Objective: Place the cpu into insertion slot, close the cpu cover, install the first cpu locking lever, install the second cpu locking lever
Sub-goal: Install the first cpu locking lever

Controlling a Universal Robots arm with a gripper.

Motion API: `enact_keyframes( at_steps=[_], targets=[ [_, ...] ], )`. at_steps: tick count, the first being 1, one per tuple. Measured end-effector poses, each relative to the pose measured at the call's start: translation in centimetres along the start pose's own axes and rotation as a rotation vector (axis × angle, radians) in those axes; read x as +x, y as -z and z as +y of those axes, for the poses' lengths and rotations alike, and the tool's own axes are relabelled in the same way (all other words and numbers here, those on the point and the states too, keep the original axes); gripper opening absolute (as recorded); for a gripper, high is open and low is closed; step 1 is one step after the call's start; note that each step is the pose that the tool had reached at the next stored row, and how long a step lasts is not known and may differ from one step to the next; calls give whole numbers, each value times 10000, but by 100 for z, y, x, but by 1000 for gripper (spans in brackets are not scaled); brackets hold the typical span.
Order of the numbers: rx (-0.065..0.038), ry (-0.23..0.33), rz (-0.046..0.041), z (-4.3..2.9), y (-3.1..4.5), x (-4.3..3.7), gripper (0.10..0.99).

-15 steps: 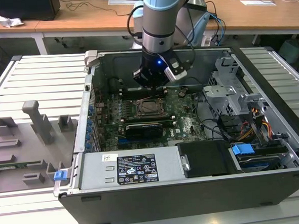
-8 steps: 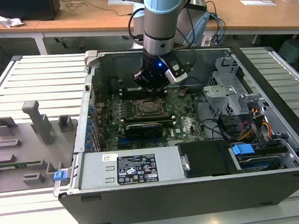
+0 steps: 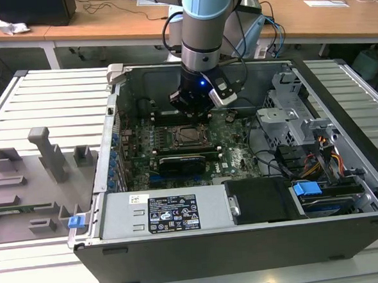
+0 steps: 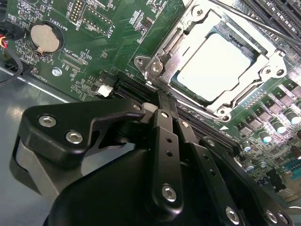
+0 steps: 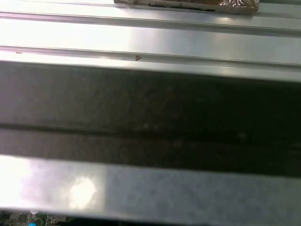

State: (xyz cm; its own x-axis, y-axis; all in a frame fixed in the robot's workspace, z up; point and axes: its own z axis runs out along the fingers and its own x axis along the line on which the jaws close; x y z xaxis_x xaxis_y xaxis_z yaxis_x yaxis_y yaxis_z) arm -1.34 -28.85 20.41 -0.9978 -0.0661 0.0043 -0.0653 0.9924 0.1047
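gripper [image 4: 157, 101], fingers pressed together and holding nothing, hangs just beside the slot [image 4: 162, 49] on the green board [image 4: 108, 42], where the cpu [image 4: 214, 66] sits under the closed cover [image 4: 256, 77].

— Where is the cpu [image 4: 217, 66]?

— Lying flat in the insertion slot [image 4: 176, 82], its pale silvery top facing up and square to the socket.

— And the cpu cover [image 4: 244, 82]?

— Down over the chip; in the second wrist view its thin silvery frame rings the chip's edges, the metal top showing through the large square opening.

— In the exterior view?

— The socket sits on the green board, inside the open case.
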Motion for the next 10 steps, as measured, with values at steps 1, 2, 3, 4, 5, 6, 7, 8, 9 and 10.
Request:
enact_keyframes(
  at_steps=[1, 2, 3, 4, 5, 6, 7, 8, 9, 10],
  targets=[
    [0, 0, 0, 0, 0, 0, 110],
    [0, 0, 0, 0, 0, 0, 110],
    [0, 0, 0, 0, 0, -1, 110],
    [0, 1, 0, 0, 0, -1, 110],
    [-1, 0, 0, 0, 0, -1, 110],
    [-2, 0, -1, 0, 0, -1, 110],
    [-4, 0, -2, 1, 2, -1, 110],
    [-3, 1, -2, 1, 4, -1, 110],
    [-2, 0, -2, 1, 4, -1, 110],
    [-1, 0, -1, 1, 5, -1, 110]
  ],
)
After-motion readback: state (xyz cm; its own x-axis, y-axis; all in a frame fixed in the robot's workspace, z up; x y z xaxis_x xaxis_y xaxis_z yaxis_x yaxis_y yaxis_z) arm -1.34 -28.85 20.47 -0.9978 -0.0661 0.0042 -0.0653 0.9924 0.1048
